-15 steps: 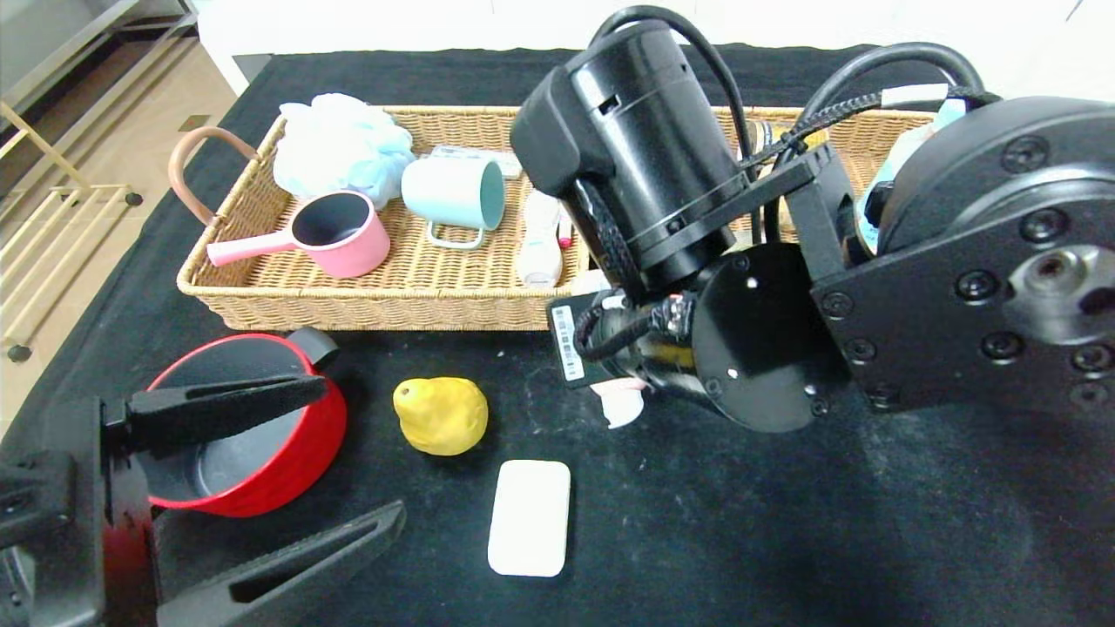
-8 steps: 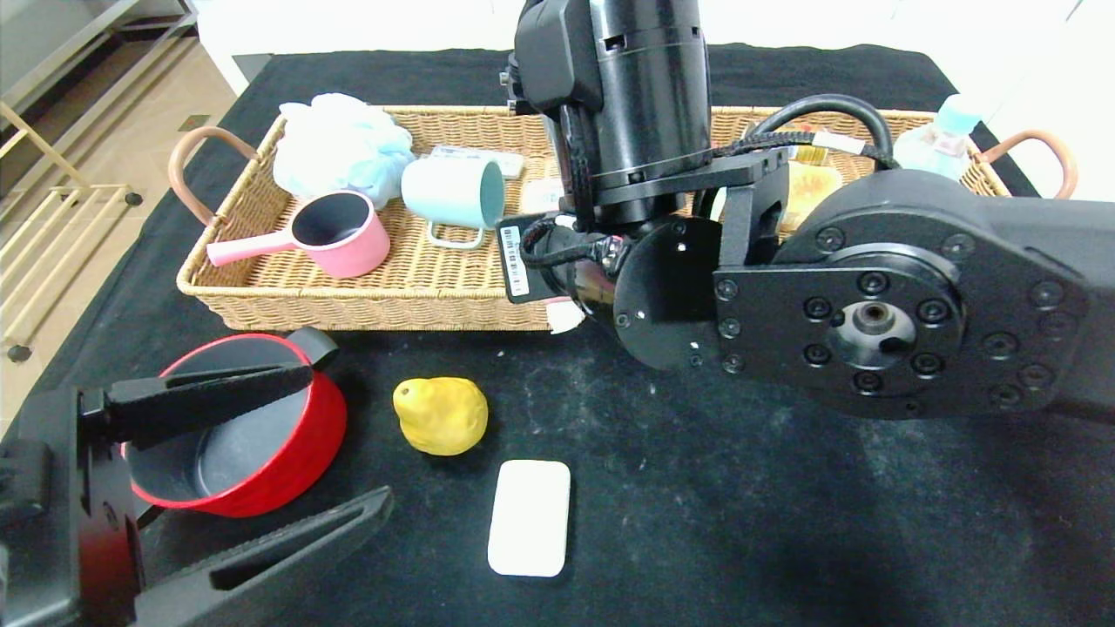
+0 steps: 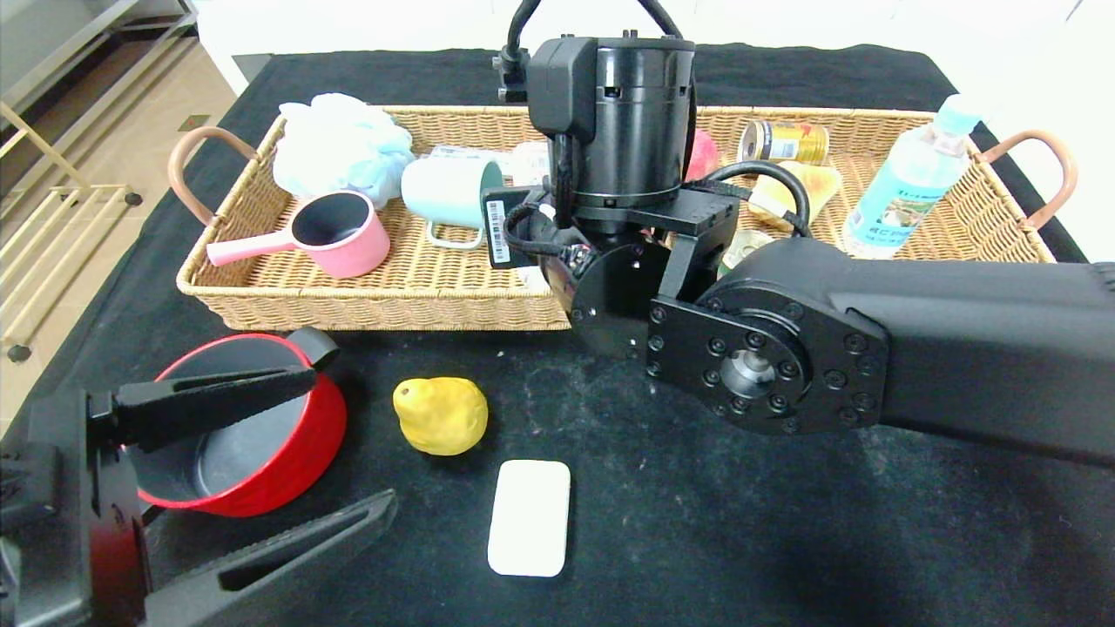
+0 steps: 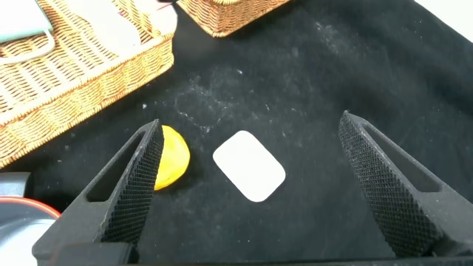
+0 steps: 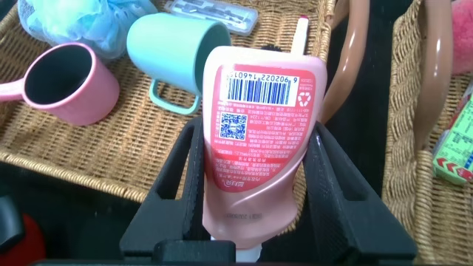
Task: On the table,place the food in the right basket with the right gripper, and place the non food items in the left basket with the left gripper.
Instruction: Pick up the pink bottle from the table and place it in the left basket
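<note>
Right gripper carries pink pouch over the baskets' junction; left gripper idle.

Since a second ago the right arm has swung from the near table up and away, and now sits above the gap between left basket and right basket, uncovering the can and bottle. Its fingers are clamped on the pouch, barcode side up, cap pointing back toward the palm. Left gripper hangs near-left beside the red pot, fingers spread wide, nothing between them; it has barely shifted. Yellow pear and white soap lie unmoved on the black table, near each other, apart. Pink ladle, mint cup and blue puff lie in the left basket.
</note>
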{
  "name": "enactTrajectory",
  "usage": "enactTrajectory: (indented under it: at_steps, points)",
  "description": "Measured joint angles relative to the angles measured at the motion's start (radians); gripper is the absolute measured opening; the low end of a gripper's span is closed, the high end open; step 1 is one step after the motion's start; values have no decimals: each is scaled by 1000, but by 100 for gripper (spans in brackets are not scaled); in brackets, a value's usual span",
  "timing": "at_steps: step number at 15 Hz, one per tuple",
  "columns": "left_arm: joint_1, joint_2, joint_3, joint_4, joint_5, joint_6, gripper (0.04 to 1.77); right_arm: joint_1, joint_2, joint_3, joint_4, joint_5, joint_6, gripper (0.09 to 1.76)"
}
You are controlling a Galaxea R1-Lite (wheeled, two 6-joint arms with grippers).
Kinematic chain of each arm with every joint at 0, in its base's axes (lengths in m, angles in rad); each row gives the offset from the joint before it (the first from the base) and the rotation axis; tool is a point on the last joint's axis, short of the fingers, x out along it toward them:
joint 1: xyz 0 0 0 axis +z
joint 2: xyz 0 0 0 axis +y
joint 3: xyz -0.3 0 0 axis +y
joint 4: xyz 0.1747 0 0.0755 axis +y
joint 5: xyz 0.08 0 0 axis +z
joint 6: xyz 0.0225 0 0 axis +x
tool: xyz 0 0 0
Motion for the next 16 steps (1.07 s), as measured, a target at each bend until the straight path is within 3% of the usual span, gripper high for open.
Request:
enactTrajectory:
  at_steps: [16]
  points:
    - [-1,6,7,1,-6,0,172,-32,51,0,-169,17,-112,86]
